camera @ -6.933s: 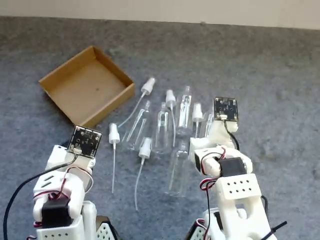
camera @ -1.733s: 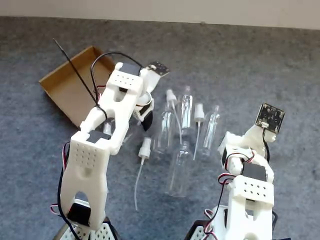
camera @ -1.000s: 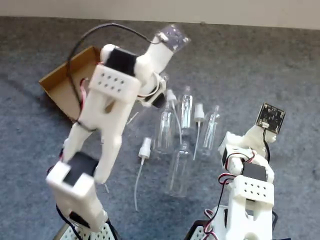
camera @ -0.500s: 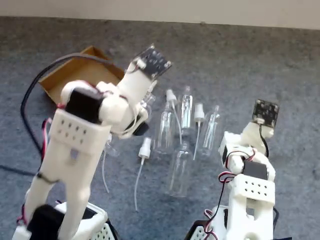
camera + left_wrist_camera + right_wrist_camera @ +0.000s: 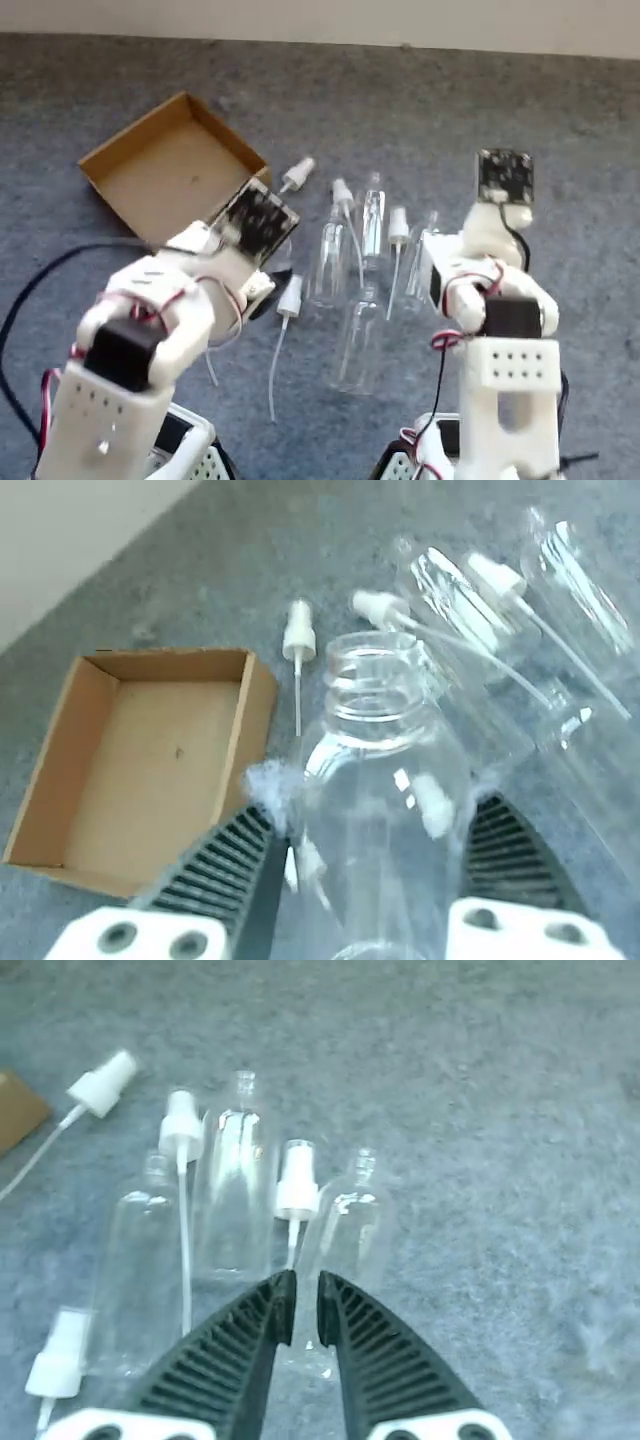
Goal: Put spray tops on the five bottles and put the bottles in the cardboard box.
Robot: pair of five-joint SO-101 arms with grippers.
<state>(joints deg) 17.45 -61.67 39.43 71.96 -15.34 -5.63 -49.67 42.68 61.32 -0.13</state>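
The left gripper (image 5: 365,852), clamped on a clear uncapped bottle (image 5: 385,750), is pulling back from beside the cardboard box (image 5: 165,180) toward 7 o'clock, carrying that bottle out of the row. The right gripper (image 5: 303,1285) is stretching forward toward 12 o'clock, over the rightmost bottle (image 5: 340,1230).

Cardboard box (image 5: 160,180) at far left; bottles (image 5: 372,220) and spray tops (image 5: 297,173) just to its right.

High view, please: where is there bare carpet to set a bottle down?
The carpet is bare between the bottles and the wall, and at the far right. The cardboard box floor is bare. Spray tops and bottles crowd the middle.
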